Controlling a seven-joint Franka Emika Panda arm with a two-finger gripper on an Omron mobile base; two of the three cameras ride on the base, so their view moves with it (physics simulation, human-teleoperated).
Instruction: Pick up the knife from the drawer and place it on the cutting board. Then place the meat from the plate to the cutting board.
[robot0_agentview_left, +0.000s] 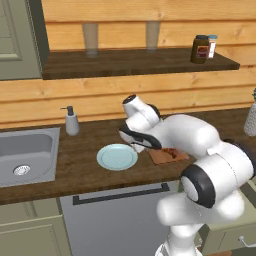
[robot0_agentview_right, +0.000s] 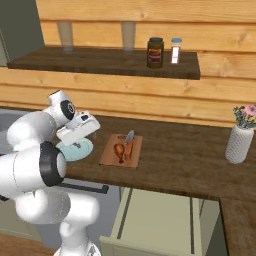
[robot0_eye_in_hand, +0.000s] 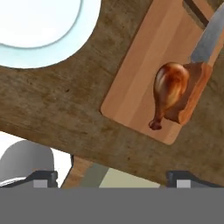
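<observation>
Dark wooden counter bears the cutting board, meat beside the knife; gripper hovers wide open, empty.

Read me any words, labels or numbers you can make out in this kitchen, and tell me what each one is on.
None can be read.
Dark jar on the shelf: label blurred, unreadable.
Small white bottle beside it: no legible text.
Soap dispenser, plate, cutting board: unmarked.
</observation>
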